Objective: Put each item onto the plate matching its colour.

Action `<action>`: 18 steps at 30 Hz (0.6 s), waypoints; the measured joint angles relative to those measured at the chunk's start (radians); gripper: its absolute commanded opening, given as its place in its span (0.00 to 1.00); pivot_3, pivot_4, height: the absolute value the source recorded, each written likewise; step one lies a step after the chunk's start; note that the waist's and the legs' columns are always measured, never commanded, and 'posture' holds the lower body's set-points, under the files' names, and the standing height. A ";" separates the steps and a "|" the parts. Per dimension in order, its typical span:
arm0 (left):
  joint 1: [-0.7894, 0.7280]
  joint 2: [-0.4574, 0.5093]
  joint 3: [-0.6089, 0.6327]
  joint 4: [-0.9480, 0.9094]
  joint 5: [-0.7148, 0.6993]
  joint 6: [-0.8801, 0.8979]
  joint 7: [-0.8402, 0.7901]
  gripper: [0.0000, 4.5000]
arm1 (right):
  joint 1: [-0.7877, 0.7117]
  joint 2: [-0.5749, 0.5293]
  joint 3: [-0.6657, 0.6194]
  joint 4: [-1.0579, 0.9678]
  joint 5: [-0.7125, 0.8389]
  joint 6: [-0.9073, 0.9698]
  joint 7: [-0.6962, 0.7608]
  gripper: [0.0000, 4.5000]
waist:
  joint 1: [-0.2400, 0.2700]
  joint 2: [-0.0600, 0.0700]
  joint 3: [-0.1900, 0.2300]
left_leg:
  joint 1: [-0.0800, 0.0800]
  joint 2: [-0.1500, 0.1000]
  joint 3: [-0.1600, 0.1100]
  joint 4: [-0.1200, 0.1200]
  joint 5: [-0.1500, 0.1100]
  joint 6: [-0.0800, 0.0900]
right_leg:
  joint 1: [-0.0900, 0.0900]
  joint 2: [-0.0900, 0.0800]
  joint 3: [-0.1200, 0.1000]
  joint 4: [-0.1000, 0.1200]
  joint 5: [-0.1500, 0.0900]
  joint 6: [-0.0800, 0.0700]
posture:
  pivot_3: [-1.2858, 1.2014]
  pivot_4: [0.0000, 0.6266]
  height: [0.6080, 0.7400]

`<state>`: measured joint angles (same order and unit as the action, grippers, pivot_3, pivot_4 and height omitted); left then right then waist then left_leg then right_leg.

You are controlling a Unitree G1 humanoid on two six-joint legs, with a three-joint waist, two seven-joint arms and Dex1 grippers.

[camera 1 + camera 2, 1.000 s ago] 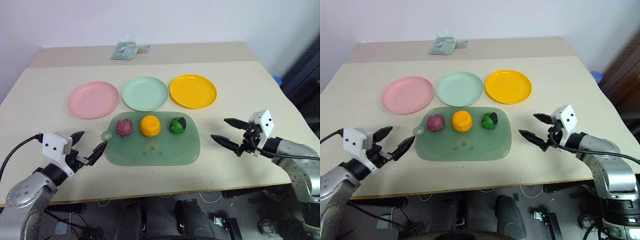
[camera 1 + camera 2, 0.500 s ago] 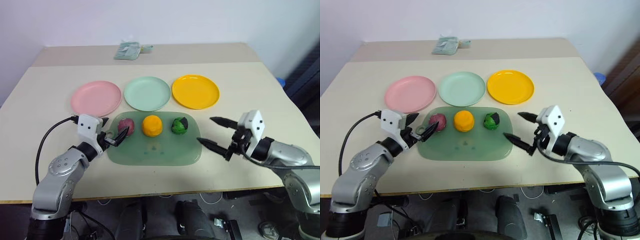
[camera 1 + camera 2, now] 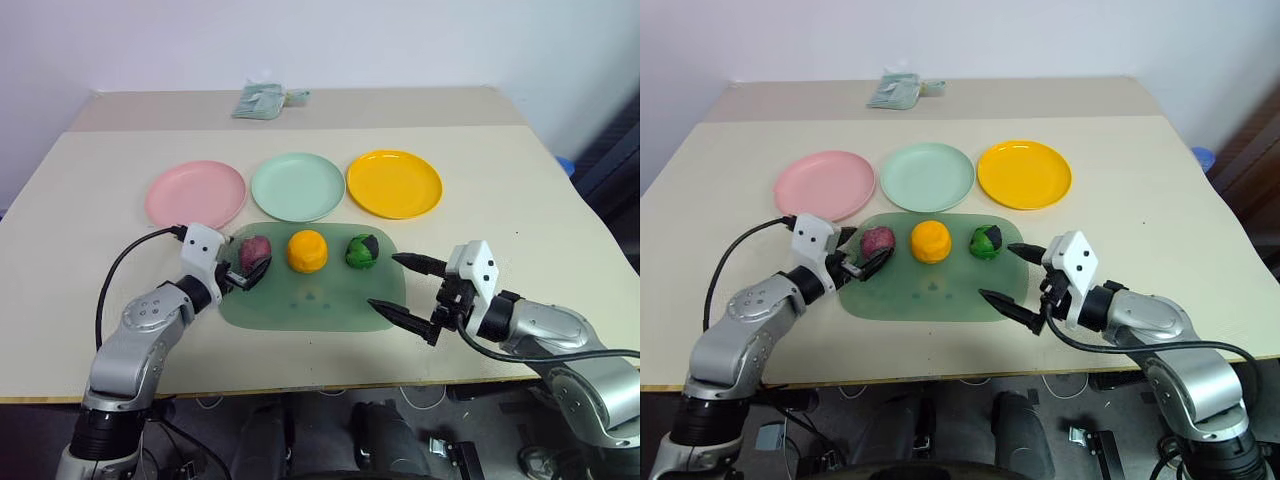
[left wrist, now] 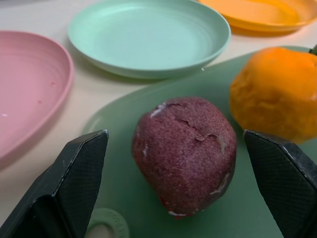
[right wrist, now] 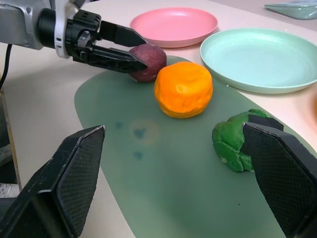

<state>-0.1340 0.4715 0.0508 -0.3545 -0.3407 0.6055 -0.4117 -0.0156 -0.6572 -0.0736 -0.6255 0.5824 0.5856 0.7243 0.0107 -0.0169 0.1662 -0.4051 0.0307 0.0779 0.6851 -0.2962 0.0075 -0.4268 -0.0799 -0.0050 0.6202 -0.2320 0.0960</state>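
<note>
L gripper [image 3: 243,271] jaws wide, straddling purple lump [image 4: 184,153], no contact yet. R gripper [image 3: 1012,277] wide too, near green ball [image 3: 985,241].

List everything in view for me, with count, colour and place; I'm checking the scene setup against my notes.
Table: one, beige, under everything.
Plates: three in a row across the table's middle, pink plate on the left, mint plate in the centre, yellow plate on the right.
Board: one, translucent green, in front of the plates.
Toy foods: three in a row on the board's far edge, purple lump, orange lump, green ball with a black patch.
Packet: one, pale green, at the table's far edge.
Left gripper: one, black fingers, open either side of the purple lump.
Right gripper: one, black fingers, open over the board's right end.
</note>
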 measured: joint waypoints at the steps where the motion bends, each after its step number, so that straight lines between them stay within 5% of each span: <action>1: -0.001 -0.001 0.000 0.000 0.002 0.001 0.000 0.81 | 0.000 0.000 0.004 0.000 0.000 0.000 0.000 1.00 | 0.000 0.000 0.000 | 0.000 0.000 0.000 0.000 0.000 0.000 | 0.000 0.000 0.000 0.000 0.000 0.000 | 0.52 0.24 1.00; 4: -0.008 -0.004 -0.001 0.000 0.006 0.004 0.001 0.49 | -0.002 0.000 0.021 0.000 0.000 0.000 -0.001 1.00 | 0.000 0.000 0.000 | 0.000 0.000 0.000 0.000 0.000 0.000 | 0.000 0.000 0.000 0.000 0.000 0.000 | 0.52 0.24 1.00; 11: -0.013 -0.033 0.016 0.004 0.016 -0.003 0.039 0.49 | -0.008 0.001 0.027 0.000 0.000 0.000 -0.006 1.00 | 0.001 0.000 0.000 | 0.000 0.000 0.000 0.000 0.000 0.000 | 0.000 0.000 0.000 0.000 0.000 0.000 | 0.52 0.24 1.00; 18: -0.231 -0.175 0.135 0.124 0.100 -0.012 0.326 0.49 | -0.047 0.007 0.047 0.000 0.000 -0.001 -0.009 1.00 | 0.002 -0.002 0.000 | 0.000 -0.001 -0.001 0.001 0.000 0.000 | 0.001 0.000 0.000 0.000 0.003 0.005 | 0.52 0.24 1.00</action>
<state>-0.3652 0.2962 0.1860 -0.2305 -0.2403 0.5938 -0.0853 -0.0629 -0.6497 -0.0266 -0.6255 0.5827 0.5842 0.7155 0.0127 -0.0189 0.1660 -0.4055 0.0294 0.0770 0.6860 -0.2961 0.0076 -0.4262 -0.0801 -0.0051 0.6207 -0.2290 0.1014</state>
